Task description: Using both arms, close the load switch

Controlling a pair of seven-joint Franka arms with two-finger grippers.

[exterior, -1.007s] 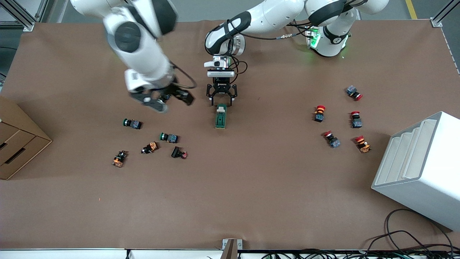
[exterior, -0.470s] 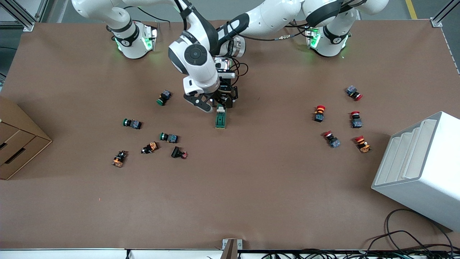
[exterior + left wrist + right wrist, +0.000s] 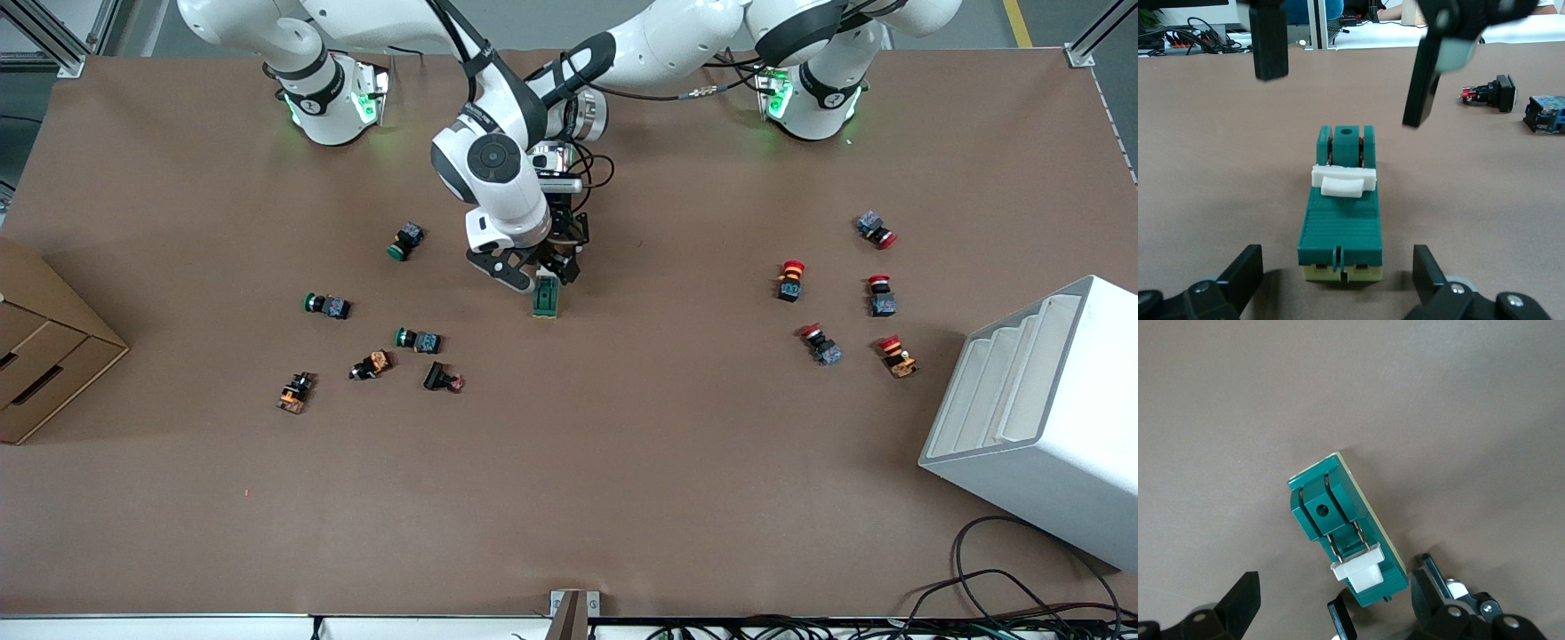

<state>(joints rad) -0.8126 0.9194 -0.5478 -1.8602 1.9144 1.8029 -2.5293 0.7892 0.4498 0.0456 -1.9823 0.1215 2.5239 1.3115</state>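
The load switch [image 3: 546,298], a dark green block with a white lever, lies on the brown table mid-way between the arms. My right gripper [image 3: 524,271] is open, low over the switch's end farther from the front camera. My left gripper [image 3: 560,260] is open at that same end, mostly hidden under the right arm. In the left wrist view the switch [image 3: 1341,207] lies between my open fingers [image 3: 1238,280], lever [image 3: 1343,181] facing up. In the right wrist view the switch [image 3: 1345,533] lies tilted between my fingers [image 3: 1238,607], its lever [image 3: 1361,572] closest to them.
Several green, orange and black push buttons [image 3: 418,340] lie toward the right arm's end. Several red ones [image 3: 789,280] lie toward the left arm's end. A white rack [image 3: 1049,418] stands there too. A cardboard box [image 3: 44,347] sits at the right arm's table edge.
My right arm has swung in from its own end and come down over the switch beside the left gripper, uncovering a green push button. The left gripper and the switch have stayed put.
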